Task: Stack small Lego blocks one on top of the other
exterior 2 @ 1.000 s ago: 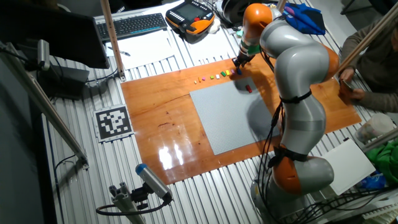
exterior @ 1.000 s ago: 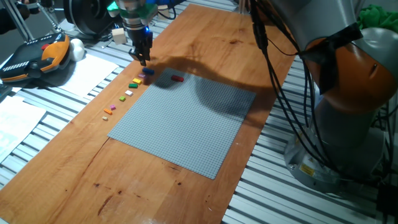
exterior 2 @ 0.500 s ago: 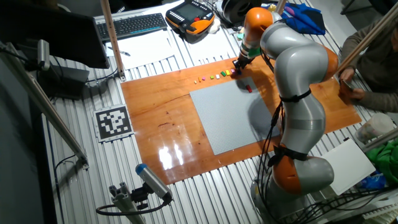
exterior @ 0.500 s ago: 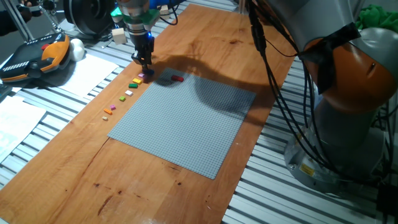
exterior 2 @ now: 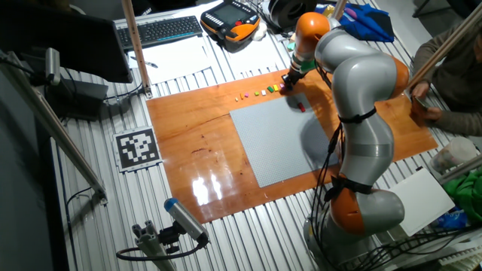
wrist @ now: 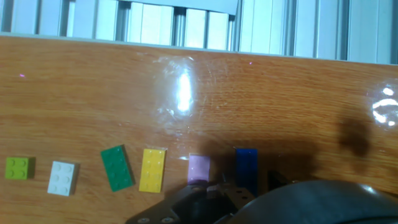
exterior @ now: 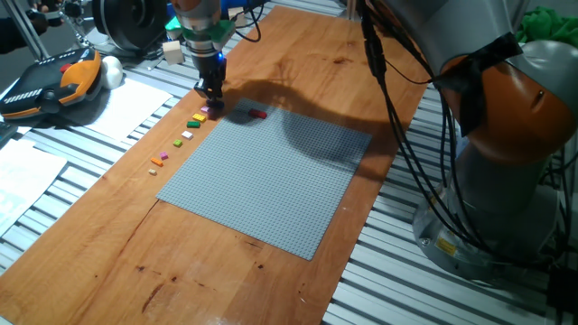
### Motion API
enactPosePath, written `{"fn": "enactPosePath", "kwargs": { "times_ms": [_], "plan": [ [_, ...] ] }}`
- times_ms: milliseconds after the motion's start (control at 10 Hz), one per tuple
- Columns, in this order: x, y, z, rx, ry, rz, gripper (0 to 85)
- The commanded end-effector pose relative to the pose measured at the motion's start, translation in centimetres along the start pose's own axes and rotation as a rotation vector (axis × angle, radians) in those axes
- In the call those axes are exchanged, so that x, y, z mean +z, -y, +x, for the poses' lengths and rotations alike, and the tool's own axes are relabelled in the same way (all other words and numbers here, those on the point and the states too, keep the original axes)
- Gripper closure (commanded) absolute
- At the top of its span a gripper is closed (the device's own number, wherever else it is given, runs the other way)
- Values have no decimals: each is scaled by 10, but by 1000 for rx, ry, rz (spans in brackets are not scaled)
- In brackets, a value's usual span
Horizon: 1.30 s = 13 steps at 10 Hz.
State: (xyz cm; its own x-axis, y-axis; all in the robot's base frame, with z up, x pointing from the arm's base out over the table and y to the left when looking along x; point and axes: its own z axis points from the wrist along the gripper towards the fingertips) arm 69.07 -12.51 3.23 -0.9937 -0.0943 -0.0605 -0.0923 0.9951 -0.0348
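The red brick [exterior: 258, 114] sits on the far edge of the grey baseplate [exterior: 271, 181]; it also shows in the other fixed view [exterior 2: 302, 108]. The blue brick [wrist: 246, 163] lies on the wood at the right end of a row of loose bricks. In both fixed views the hand hides it. My gripper [exterior: 214, 98] is low over the blue brick. In the hand view my gripper [wrist: 247, 186] has one dark finger on each side of the brick, with a gap on the right. It looks open and holds nothing.
Left of the blue brick lie a pink [wrist: 199, 168], a yellow [wrist: 152, 169], a green [wrist: 117, 167], a white [wrist: 63, 177] and a lime brick [wrist: 18, 168]. The row continues toward the near left [exterior: 164, 159]. Slatted metal borders the wooden board.
My gripper has moved down and a little to the right, from above the row's end to low over the blue brick. The bricks have not moved.
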Motion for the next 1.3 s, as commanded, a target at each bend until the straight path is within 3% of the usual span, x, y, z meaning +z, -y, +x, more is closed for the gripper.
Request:
{"fn": "enactPosePath", "kwargs": {
  "times_ms": [0,500,600,800,900,1100,1200],
  "plan": [
    [1,0,0,0,3,0,510],
    [4,-1,2,-6,11,-1,510],
    [3,-1,2,-12,12,1,680],
    [1,-2,1,-39,8,13,680],
    [-2,-3,1,-48,0,14,850],
    [-22,-8,5,-48,-27,1,850],
    [-39,-14,14,-30,-29,11,850]
  ]
}}
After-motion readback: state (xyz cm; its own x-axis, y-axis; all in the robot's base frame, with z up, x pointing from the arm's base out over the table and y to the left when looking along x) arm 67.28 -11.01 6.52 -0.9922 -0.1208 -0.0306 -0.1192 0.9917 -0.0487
